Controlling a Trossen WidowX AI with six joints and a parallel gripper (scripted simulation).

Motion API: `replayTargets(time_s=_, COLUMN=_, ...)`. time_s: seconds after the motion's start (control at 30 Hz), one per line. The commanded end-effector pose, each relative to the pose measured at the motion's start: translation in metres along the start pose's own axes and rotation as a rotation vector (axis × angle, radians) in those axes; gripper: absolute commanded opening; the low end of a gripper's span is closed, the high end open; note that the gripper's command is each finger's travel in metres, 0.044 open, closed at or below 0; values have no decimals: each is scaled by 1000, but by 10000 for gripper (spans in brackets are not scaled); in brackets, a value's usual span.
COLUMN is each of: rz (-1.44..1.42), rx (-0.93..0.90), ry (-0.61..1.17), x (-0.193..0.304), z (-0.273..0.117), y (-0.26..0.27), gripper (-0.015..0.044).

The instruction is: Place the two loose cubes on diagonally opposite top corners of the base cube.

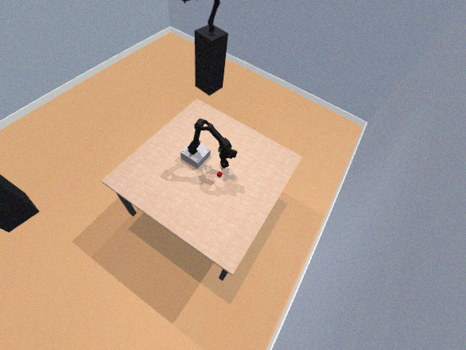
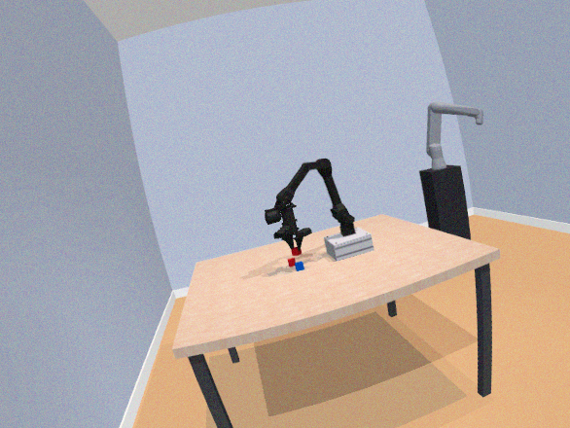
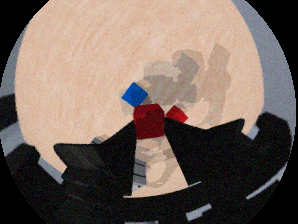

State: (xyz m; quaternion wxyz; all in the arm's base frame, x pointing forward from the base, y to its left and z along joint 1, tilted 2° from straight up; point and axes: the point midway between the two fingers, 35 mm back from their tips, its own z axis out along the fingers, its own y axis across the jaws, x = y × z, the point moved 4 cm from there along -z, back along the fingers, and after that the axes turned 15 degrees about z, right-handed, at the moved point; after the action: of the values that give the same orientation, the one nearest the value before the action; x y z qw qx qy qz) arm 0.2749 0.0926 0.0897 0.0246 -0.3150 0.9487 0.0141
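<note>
My gripper point(image 1: 224, 165) point(image 2: 296, 249) point(image 3: 148, 121) is shut on a red cube point(image 2: 296, 252) point(image 3: 149, 118) and holds it above the table. A second red cube point(image 1: 219, 174) point(image 2: 292, 262) point(image 3: 177, 115) stands on the table below, partly hidden by the right finger in the wrist view. A blue cube point(image 2: 300, 266) point(image 3: 134, 94) rests on the table close to the second red cube, with nothing seen on top of it. The held cube covers part of the space between them in the wrist view. The blue cube is mostly or fully hidden in the top view.
The grey base box point(image 1: 195, 156) point(image 2: 350, 244) of my arm stands on the wooden table point(image 1: 191, 199) point(image 2: 272, 302). A black pedestal point(image 1: 211, 60) point(image 2: 445, 199) with another arm stands off the table. The arm's shadow falls around the cubes.
</note>
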Motion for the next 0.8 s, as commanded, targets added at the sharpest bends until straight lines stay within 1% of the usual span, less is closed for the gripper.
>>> replayTargets(time_s=0.0, rz=15, rx=5, ry=-4, x=1, z=1, y=12, gripper=105)
replayTargets(time_s=0.47, rz=23, rx=4, ry=-4, x=1, z=3, y=19, gripper=105)
replayTargets(time_s=0.77, rz=24, rx=4, ry=-4, x=0, z=26, y=19, gripper=105)
